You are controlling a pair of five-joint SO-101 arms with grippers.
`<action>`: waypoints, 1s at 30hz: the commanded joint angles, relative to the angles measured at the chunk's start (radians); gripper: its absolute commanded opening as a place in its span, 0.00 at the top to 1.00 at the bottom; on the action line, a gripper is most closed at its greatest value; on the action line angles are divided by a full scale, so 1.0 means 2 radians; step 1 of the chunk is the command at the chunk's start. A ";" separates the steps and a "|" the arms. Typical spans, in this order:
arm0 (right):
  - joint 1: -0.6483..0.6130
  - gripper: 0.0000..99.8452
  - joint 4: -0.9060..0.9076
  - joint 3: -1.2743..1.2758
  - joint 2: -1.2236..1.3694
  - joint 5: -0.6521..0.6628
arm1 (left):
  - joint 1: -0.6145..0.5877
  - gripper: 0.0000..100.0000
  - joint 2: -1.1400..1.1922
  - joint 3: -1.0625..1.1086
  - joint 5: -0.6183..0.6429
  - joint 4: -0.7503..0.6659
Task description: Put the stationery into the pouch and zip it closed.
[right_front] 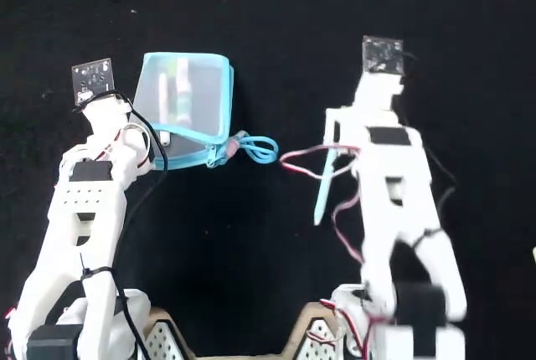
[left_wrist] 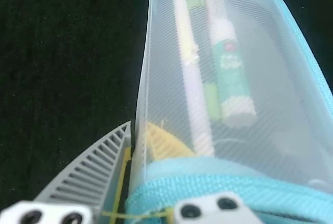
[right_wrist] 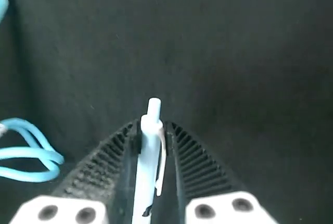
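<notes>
"Where's the pen [right_front: 325,182]?"
"Clamped in the right pincer [right_wrist: 152,128], centre-right of the frame, its length running up and down."
"And the pouch [right_front: 186,109]?"
"Upper left, left of the pen. The left pincer [left_wrist: 139,130] pinches its edge, so the right arm likely carries the pen across."

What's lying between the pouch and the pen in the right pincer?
The blue cord off the pouch, then bare cloth up to the pen; the high view shows it.
</notes>
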 commanded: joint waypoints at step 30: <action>-0.026 0.84 0.387 -0.501 0.422 0.071 | -0.009 0.97 0.006 0.024 0.005 0.002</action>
